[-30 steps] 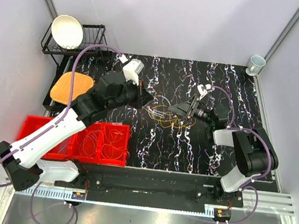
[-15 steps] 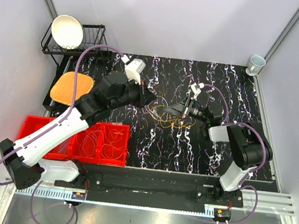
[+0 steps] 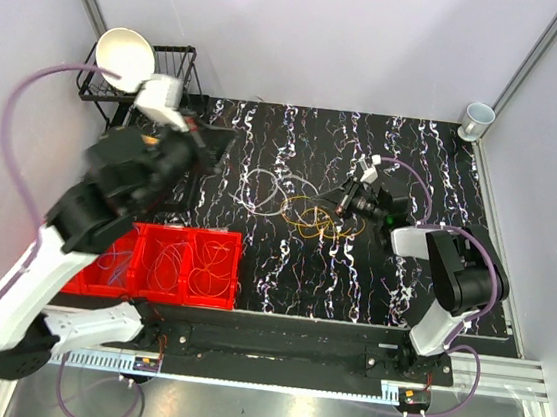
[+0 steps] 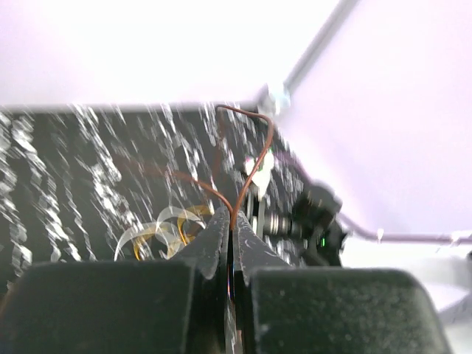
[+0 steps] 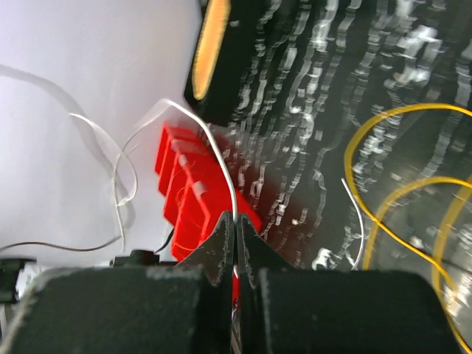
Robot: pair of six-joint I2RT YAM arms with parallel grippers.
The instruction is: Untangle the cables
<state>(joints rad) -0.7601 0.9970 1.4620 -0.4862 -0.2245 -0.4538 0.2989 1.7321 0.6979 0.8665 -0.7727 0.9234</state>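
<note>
In the upper left, the left hand [image 4: 230, 220] was clenched on an orange cable [image 4: 256, 168]. The other cables [image 3: 303, 214] lay tangled mid-frame on the worktop [image 3: 351, 277]. Just right of them, the right hand [image 5: 234, 221] pinched a white cable [image 5: 220, 155].

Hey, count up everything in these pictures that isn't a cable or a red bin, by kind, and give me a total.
Robot arms: 2, the left arm and the right arm
White bowl: 1
Mug: 1
Black wire rack: 1
Orange pad: 1
Patterned black mat: 1
Total: 7
</note>
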